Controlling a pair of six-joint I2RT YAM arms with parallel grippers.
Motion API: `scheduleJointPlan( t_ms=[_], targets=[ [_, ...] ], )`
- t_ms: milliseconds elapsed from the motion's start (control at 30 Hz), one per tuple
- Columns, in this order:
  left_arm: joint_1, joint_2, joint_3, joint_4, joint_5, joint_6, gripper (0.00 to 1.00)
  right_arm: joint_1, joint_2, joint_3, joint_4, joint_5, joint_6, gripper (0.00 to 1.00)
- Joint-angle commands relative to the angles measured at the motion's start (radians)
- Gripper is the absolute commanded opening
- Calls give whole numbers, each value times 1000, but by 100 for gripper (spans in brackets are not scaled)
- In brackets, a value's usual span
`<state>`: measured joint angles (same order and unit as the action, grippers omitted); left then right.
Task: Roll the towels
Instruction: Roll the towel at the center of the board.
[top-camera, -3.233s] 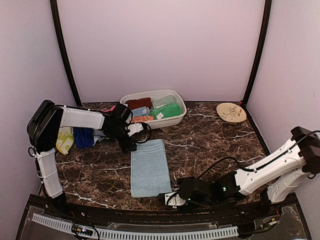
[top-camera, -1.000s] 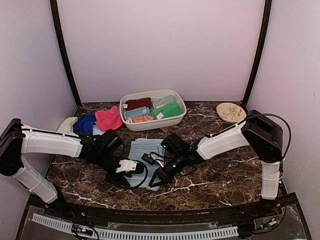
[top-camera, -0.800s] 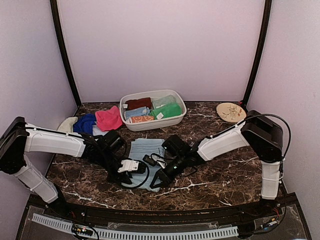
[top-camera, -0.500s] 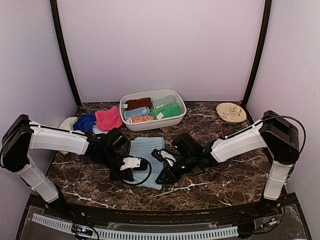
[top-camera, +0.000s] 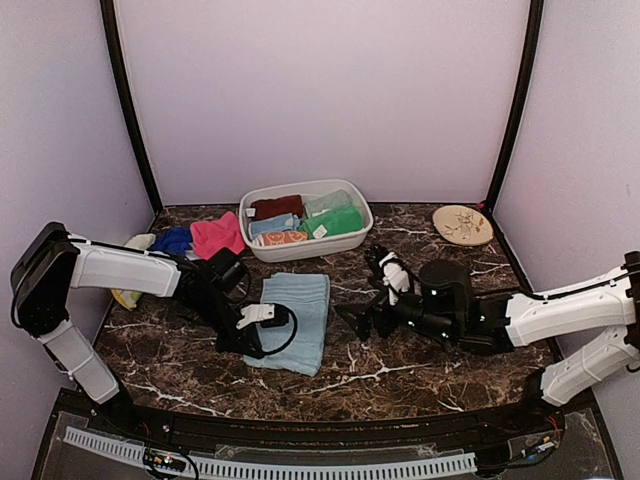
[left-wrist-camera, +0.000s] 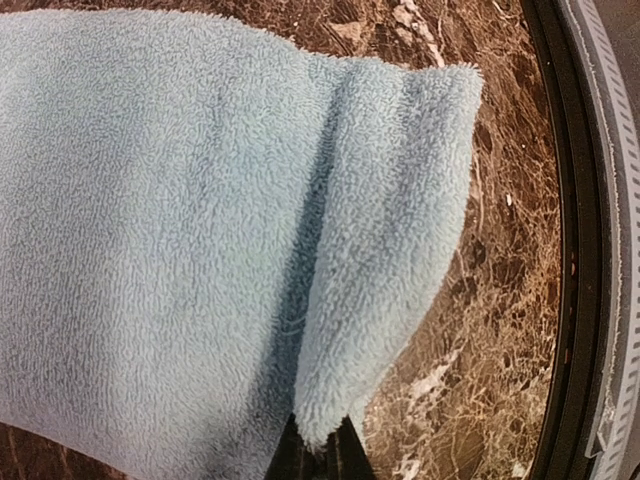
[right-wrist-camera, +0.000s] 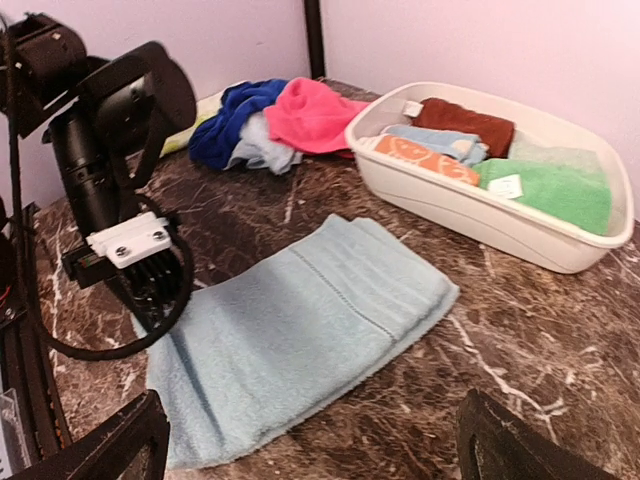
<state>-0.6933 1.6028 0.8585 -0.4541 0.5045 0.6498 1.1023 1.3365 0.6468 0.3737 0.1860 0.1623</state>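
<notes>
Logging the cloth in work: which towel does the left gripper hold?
The pale blue towel lying alone before the tub; the left gripper is shut on its edge. The pink towel and royal blue towel lie heaped aside; others fill the tub.

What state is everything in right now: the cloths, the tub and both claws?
Pale blue towel: folded over, not yet rolled.
Left gripper: shut on that towel's edge.
Right gripper: open, empty.
Tub: filled with towels.
Pink and blue towels: loose heap.
Plate: lying flat, empty.
</notes>
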Motion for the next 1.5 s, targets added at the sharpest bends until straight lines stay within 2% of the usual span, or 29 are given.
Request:
scheduleJointPlan(
  t_ms=[0, 100, 167, 300, 533, 667, 800, 1033, 1200, 1467],
  targets=[
    [13, 37, 49, -49, 63, -22, 0, -38, -47, -101, 150, 33, 7, 100],
    [23, 60, 65, -61, 88, -33, 0, 69, 41, -30, -16, 83, -214, 93],
    [30, 73, 75, -67, 100, -36, 0, 158, 104, -6, -66, 113, -328, 93],
    [43, 101, 89, -72, 111, -45, 0, 258, 178, -30, 32, 72, -454, 93],
    [59, 123, 89, -68, 114, -45, 0, 269, 368, 0, 219, 90, -524, 80],
    [69, 125, 84, -64, 124, -47, 0, 256, 474, 47, 281, 73, -514, 68],
    [72, 122, 74, -63, 117, -43, 0, 238, 512, 73, 338, 61, -476, 59],
    [72, 119, 80, -61, 112, -43, 0, 228, 516, 79, 369, 71, -429, 56],
    [72, 119, 92, -63, 109, -52, 0, 218, 530, 96, 350, 30, -393, 44],
    [72, 105, 81, -51, 103, -57, 2, 184, 537, 93, 308, -34, -316, 40]
  ],
)
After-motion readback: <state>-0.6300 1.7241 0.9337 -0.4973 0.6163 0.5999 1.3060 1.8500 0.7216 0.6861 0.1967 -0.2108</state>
